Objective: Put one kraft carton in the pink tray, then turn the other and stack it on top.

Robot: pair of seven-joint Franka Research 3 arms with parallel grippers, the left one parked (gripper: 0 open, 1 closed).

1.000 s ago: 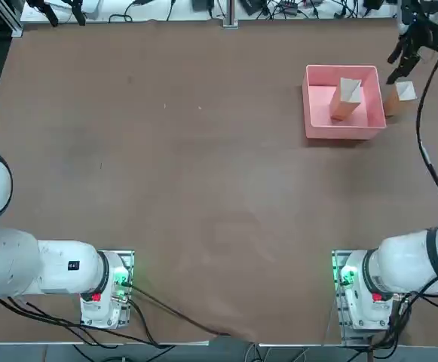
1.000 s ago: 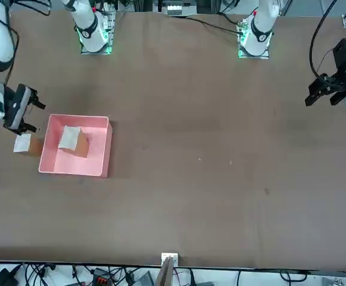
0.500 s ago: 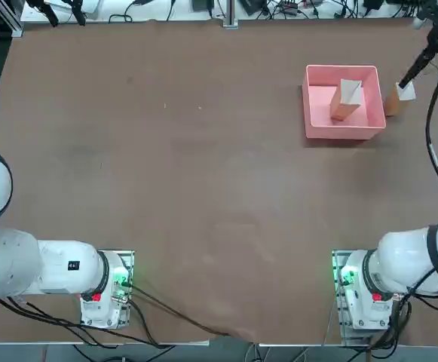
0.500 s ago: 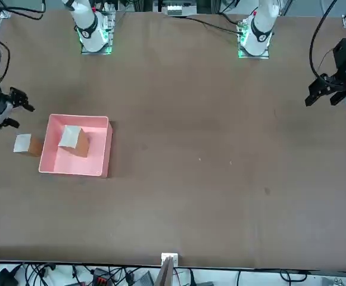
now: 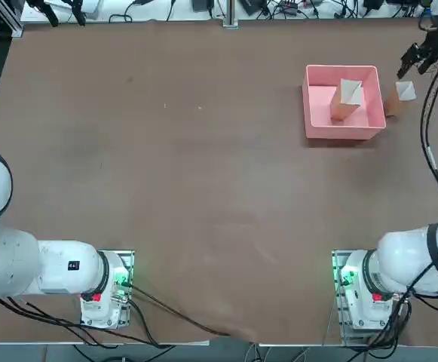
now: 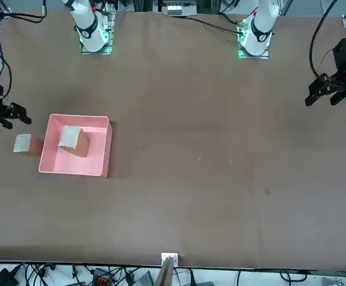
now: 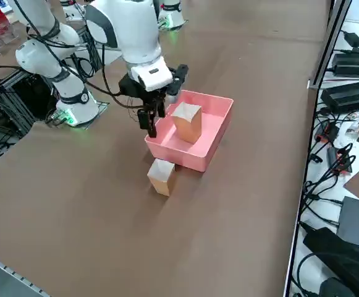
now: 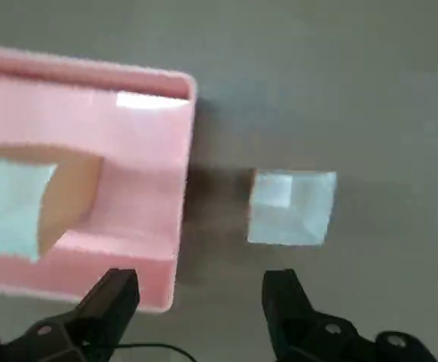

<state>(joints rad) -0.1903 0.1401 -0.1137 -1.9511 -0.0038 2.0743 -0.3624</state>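
Observation:
The pink tray (image 5: pixel 344 133) sits at the table's far right. One kraft carton (image 5: pixel 345 99) stands upright inside it, pale face up. The other carton (image 5: pixel 397 98) rests on the table just outside the tray's right wall. My right gripper (image 5: pixel 422 56) hangs open and empty above the table, beyond this second carton and touching nothing. In the side view the gripper (image 7: pixel 149 124) points down next to the tray (image 7: pixel 185 154), above the outer carton (image 7: pixel 161 176). In the wrist view the outer carton (image 8: pixel 290 207) lies beyond my open gripper (image 8: pixel 200 290), beside the tray (image 8: pixel 151 128).
The table's right edge runs close to the outer carton (image 6: pixel 27 145) and the tray (image 6: pixel 59 162). Cables and power bricks (image 7: pixel 352 93) lie past the far edge. Brown tabletop (image 5: pixel 203 151) stretches to the left of the tray.
My right gripper drew back from beside the outer carton toward the table's right edge and turned at the wrist. Both cartons and the tray stayed where they were.

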